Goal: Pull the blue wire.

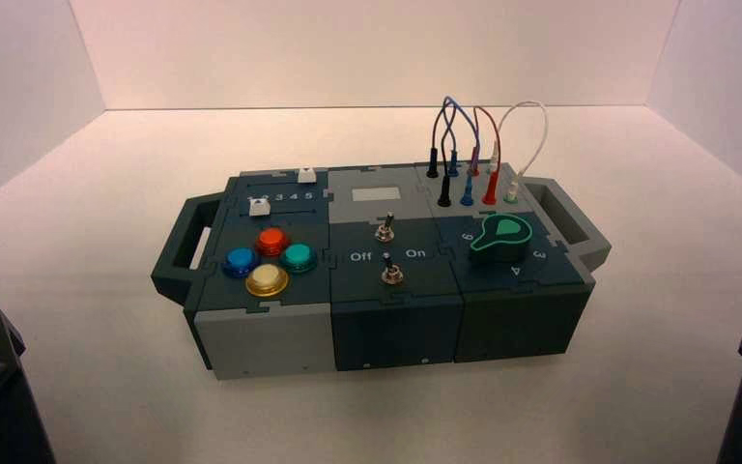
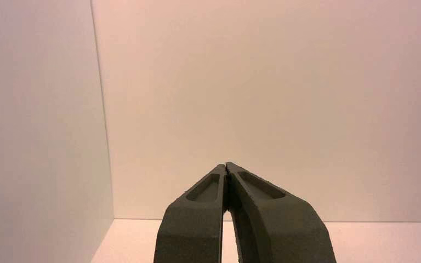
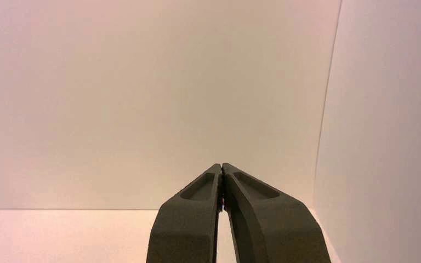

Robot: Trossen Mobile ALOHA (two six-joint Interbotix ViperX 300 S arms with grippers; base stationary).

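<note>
High view: blue wire plugged in, well apart from tools.

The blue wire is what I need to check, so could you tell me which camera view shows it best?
The high view: the blue wire loops above the box's far right corner, both plugs seated between the black and red wires. Each wrist view shows only its own closed gripper, left and right, against bare walls.

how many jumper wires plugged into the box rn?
4, in a row on the box's far right corner behind the green knob: from left, black wire, blue wire, red wire, white wire. The loops overlap, so another could be hidden.
</note>
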